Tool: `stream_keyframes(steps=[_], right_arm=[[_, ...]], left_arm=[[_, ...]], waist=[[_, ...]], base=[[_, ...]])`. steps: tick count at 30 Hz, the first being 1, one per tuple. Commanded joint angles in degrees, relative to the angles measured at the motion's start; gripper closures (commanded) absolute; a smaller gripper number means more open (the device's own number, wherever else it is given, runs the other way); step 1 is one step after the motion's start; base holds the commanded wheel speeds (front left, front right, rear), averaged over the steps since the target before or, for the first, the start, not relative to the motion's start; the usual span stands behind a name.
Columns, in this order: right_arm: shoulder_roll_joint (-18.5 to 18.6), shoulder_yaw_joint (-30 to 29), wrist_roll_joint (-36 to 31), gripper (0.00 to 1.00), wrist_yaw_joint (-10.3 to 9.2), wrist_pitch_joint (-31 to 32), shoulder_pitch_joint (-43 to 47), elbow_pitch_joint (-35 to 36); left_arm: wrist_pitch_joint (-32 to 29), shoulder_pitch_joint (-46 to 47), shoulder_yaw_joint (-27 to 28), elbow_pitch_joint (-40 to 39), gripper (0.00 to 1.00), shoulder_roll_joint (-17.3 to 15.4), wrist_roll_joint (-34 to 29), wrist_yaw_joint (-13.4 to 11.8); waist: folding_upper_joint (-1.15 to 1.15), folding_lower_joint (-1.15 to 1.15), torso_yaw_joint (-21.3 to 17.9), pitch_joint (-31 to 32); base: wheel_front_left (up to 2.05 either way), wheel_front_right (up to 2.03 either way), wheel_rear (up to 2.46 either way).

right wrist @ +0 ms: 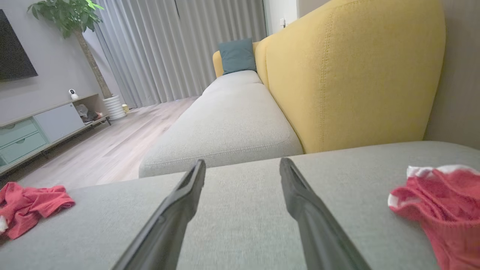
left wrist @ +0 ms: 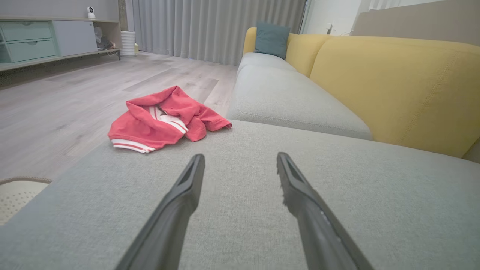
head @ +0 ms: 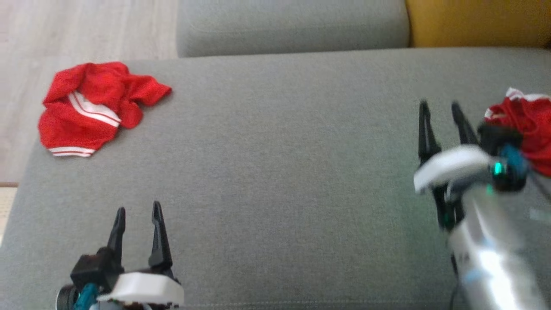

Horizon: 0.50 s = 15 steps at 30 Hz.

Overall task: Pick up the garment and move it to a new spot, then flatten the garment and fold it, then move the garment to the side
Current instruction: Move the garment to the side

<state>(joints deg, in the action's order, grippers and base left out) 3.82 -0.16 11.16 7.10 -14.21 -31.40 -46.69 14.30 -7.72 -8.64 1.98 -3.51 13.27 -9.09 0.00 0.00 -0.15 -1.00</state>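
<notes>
A crumpled red garment (head: 97, 105) with white stripes lies at the far left corner of the grey sofa seat (head: 280, 172); the left wrist view has this garment (left wrist: 163, 120) ahead and to the left, and the right wrist view has it (right wrist: 28, 206) at the far left. A second red and white garment (head: 525, 127) lies at the right edge, seen as a crumpled heap (right wrist: 442, 210) from the right wrist. My left gripper (head: 138, 211) stands open near the front left, empty. My right gripper (head: 439, 105) is open and empty, just left of the second garment.
A yellow backrest (head: 478, 21) and another grey cushion (head: 292, 26) lie behind the seat. Wooden floor (head: 64, 34) runs beyond the left edge. A pale perforated basket (left wrist: 15, 195) stands by the seat's left corner. The broad middle of the seat is bare fabric.
</notes>
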Motion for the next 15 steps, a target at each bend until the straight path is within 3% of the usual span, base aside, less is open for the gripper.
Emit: stream_keyframes(steps=[1,9,15], right_arm=[[-0.86,2.0,0.58,0.0,0.39,-0.77,1.61,4.31],[-0.92,8.87,6.08,0.0,0.39,-0.73,18.38,21.52],[-0.93,9.25,6.12,0.0,0.39,0.52,23.27,27.51]], left_arm=[[0.7,1.31,1.75,-2.14,0.0,0.11,0.21,-0.3],[0.7,-0.51,0.96,-1.58,0.0,0.2,-0.29,-0.34],[0.7,-0.74,1.03,-0.97,0.0,0.25,-0.44,-0.22]], waist=[[0.0,0.0,1.15,1.16],[0.0,0.0,2.13,2.19],[0.0,0.0,1.74,2.28]], base=[[0.0,0.0,0.0],[0.0,0.0,0.0],[0.0,0.0,0.0]])
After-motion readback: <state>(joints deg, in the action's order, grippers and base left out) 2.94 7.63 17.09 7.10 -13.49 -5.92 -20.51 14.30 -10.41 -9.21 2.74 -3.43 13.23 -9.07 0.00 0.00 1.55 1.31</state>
